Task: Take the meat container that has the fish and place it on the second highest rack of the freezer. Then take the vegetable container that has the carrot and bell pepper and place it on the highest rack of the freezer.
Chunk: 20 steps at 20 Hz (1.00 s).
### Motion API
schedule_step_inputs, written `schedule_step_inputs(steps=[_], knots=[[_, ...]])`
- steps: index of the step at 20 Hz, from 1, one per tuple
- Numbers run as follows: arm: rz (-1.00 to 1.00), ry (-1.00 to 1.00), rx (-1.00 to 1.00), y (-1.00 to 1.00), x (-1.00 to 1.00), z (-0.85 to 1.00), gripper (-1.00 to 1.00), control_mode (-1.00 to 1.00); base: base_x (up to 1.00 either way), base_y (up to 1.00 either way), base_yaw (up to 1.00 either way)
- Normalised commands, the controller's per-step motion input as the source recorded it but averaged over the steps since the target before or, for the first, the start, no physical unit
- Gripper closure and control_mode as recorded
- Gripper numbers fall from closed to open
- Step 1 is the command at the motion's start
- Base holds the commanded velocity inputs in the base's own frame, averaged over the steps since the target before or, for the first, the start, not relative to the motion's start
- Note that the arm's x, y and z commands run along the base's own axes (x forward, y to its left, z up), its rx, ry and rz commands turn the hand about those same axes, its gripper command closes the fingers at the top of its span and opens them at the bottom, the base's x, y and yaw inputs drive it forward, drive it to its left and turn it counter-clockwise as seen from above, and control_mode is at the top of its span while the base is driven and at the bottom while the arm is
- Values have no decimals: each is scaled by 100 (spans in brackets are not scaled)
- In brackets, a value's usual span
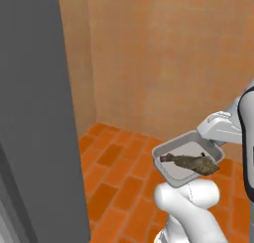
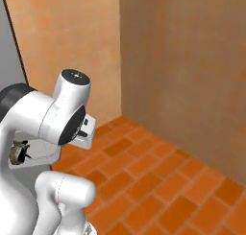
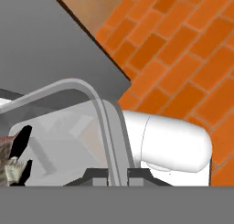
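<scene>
An orange brick-pattern floor runs back to plain tan walls that meet in a corner, and the tall grey side of the freezer fills the left of the left base view. Held up above that floor, in front of the white arm, is a shallow grey meat container with rounded corners, roughly level. The fish, dark olive-brown and mottled, lies along its length with the tail toward the left and the body reaching the right rim. In the hand view the pincer is closed narrow on the container's rim, its two dark fingertips sitting one on each side of the thin grey wall, which arches up and away to the left; a bit of the fish's mottled, dark-finned body shows at the lower left edge inside the tray. The container is well apart from the freezer's side, with open floor between them, and the freezer's inside is not visible from here.
</scene>
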Motion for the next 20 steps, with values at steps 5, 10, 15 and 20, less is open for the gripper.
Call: schedule_step_inputs(steps=[5, 10, 15, 20], knots=[[0, 0, 0, 0, 0, 0, 100, 100, 1, -6, 67], [0, 0, 0, 0, 0, 0, 100, 100, -12, -3, 56], [0, 0, 0, 0, 0, 0, 100, 100, -11, 0, 50], [0, 0, 0, 0, 0, 0, 100, 100, 0, 0, 49]])
